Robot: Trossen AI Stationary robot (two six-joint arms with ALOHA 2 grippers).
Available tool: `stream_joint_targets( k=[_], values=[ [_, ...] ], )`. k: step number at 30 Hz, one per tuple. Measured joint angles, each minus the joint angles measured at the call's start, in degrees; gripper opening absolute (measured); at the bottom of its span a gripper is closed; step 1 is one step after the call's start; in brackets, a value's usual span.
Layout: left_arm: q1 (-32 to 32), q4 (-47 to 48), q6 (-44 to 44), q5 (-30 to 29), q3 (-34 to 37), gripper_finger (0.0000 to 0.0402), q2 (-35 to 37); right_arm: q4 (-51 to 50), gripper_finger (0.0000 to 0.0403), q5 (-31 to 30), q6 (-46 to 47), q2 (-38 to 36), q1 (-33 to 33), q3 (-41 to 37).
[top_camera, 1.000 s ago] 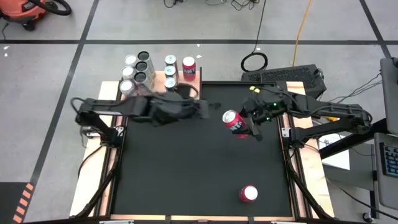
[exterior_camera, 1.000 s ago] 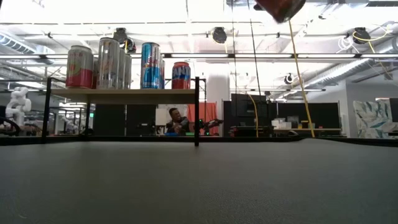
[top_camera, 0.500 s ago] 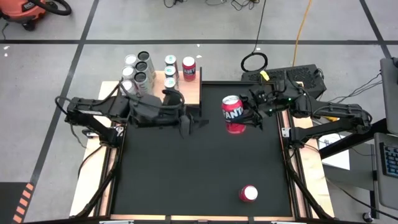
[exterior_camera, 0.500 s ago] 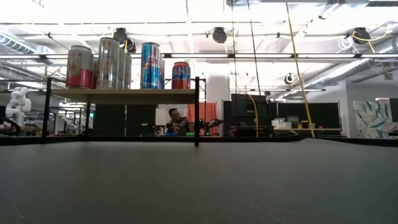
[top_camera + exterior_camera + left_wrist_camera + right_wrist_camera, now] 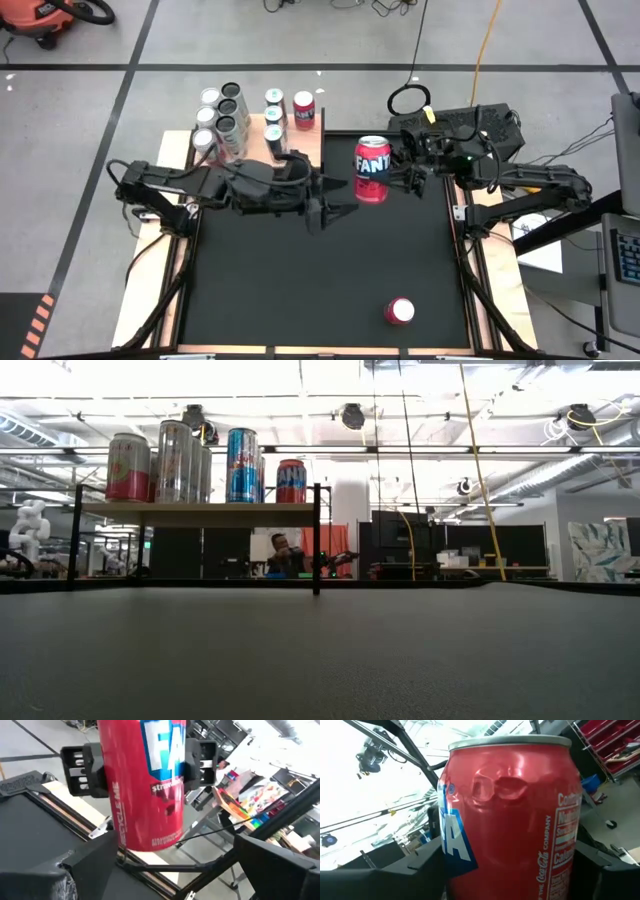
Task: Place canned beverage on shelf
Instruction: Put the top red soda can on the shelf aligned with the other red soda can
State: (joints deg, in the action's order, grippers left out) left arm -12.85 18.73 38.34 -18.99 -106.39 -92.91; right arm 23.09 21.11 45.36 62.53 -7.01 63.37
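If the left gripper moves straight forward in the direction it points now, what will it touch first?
Most likely the red can, held by the right gripper. The left gripper is open and points right at it, though the gap between them is hard to judge.

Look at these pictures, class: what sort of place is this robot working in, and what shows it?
Most likely a robotics lab or workshop in a large open hall. The low view shows an industrial ceiling with exposed ducts and lights and a person seated at equipment; the high view shows a taped concrete floor with loose cables.
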Motion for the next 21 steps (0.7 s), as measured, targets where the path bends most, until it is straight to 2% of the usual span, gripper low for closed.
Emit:
stream_joint_targets(
  k=[7, 18, 21],
  values=[
    [2.94, 0.92, 0.12, -0.92, 0.0, 0.04, -1.06, 1.01, 0.0274, -0.18, -0.22, 0.43, 0.0, 0.0],
    [6.65, -3.95, -1.28, 8.09, 0.02, 0.04, -4.45, 0.92, 0.0274, -3.38, -2.25, 0.41, -0.04, 0.0],
    [7.55, -7.0, -1.31, 8.53, -0.12, 0.04, -5.82, 0.84, 0.0274, -3.27, -2.54, 0.41, -0.04, 0.0]
  ],
)
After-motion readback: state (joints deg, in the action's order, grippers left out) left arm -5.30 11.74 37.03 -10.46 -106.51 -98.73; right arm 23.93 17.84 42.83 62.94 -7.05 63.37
